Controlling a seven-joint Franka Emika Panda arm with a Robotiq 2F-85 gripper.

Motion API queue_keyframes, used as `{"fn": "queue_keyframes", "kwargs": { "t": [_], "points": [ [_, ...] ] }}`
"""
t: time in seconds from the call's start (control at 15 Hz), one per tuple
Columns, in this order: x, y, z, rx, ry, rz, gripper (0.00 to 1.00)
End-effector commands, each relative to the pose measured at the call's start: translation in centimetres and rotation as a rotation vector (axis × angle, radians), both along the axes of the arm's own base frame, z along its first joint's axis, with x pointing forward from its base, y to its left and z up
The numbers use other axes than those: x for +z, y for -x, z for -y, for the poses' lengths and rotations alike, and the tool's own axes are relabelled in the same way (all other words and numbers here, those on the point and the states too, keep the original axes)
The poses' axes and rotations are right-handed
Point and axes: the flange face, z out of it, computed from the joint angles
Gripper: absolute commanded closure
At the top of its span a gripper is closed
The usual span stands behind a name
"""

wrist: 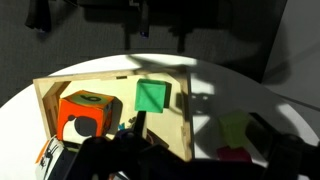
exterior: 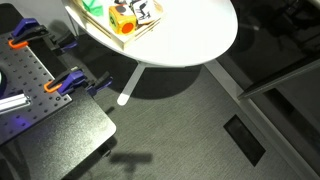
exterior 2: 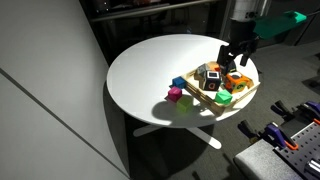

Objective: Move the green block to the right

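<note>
The green block (wrist: 152, 95) lies flat inside a shallow wooden tray (wrist: 100, 85), close to the tray wall. It also shows in an exterior view (exterior 2: 224, 98) at the tray's near corner. A yellow-orange cube with dark marks (wrist: 82, 112) sits in the same tray. My gripper (exterior 2: 236, 56) hangs above the tray's far side, open and empty, touching nothing. In the wrist view its dark fingers (wrist: 175, 152) fill the lower edge, spread wide.
The tray (exterior 2: 247, 92) stands on a round white table (exterior 2: 150, 70). Outside it lie a blue block (exterior 2: 179, 83), a magenta block (exterior 2: 173, 94) and a yellow-green block (exterior 2: 186, 101). A black bench with orange clamps (exterior: 60, 85) stands beside the table.
</note>
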Motion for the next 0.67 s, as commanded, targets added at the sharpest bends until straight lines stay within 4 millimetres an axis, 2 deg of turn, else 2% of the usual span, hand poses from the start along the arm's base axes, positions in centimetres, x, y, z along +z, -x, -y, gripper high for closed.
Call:
{"fn": "queue_keyframes", "kwargs": {
  "t": [0.0, 0.4, 0.53, 0.6],
  "points": [
    [2.6, 0.7, 0.2, 0.003, 0.002, -0.037, 0.00],
    [5.2, 1.3, -0.2, -0.019, 0.062, 0.048, 0.00],
    [5.4, 1.2, -0.3, -0.024, 0.064, 0.048, 0.00],
    [4.6, 1.2, -0.5, -0.004, 0.042, 0.043, 0.00]
  ]
}}
